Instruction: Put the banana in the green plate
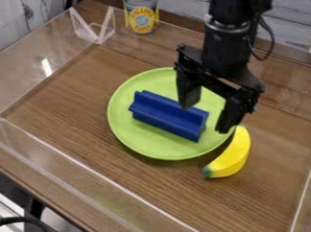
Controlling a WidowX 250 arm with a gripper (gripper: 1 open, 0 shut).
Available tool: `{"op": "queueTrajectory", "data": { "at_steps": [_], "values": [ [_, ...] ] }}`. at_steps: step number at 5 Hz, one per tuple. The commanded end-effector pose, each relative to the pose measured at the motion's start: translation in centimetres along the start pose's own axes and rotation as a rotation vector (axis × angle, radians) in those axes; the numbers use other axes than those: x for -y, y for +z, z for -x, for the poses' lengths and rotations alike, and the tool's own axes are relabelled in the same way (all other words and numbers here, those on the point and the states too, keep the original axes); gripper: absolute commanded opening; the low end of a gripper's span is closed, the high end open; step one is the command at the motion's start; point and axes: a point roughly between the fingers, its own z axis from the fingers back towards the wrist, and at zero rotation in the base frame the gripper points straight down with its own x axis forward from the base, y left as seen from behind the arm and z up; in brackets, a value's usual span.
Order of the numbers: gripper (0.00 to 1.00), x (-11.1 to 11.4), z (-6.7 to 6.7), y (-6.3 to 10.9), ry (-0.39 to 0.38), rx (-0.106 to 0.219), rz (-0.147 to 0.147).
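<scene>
Wood-grain tabletop (81, 111) fills the scene, fenced on all sides by low clear plastic walls (28, 60), with a small yellow-labelled can (141, 17) standing at the far edge beyond them. Over the right part of the table hangs the black arm, its gripper (211, 101) pointing straight down with the two dark fingers (189, 91) spread wide apart and nothing between them.

Directly under and slightly to the picture-left of the gripper lies the green plate (130, 134), round and lime-coloured, its right rim passing beneath the spread fingers. On the plate sits a blue ridged block (167, 115), lying at a slant; its right end comes up just beside the nearer finger, and from this angle I cannot say whether the finger touches it or merely hangs in front of it.

Below the gripper in the picture, nearer to me and a little to the right, rests the banana (230, 154). It lies on the wood just outside the plate's right rim, curved, yellow, with a greenish tip at its near end. Its upper end comes close under the right-hand finger, though a gap seems to remain between them; the banana is not held. It looks to lie against or just beside the plate's edge, and I cannot tell which.

Reflections streak the clear wall on the left side, well away from the gripper.
</scene>
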Motion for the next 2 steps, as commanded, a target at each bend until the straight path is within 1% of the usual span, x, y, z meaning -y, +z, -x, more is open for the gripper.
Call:
{"op": "queueTrajectory", "data": {
  "at_steps": [1,2],
  "values": [
    [1.00,1.10,-0.13,1.05,-0.045,0.083,-0.009],
    [1.00,1.85,-0.15,0.34,-0.063,0.094,-0.006]
  ]
}}
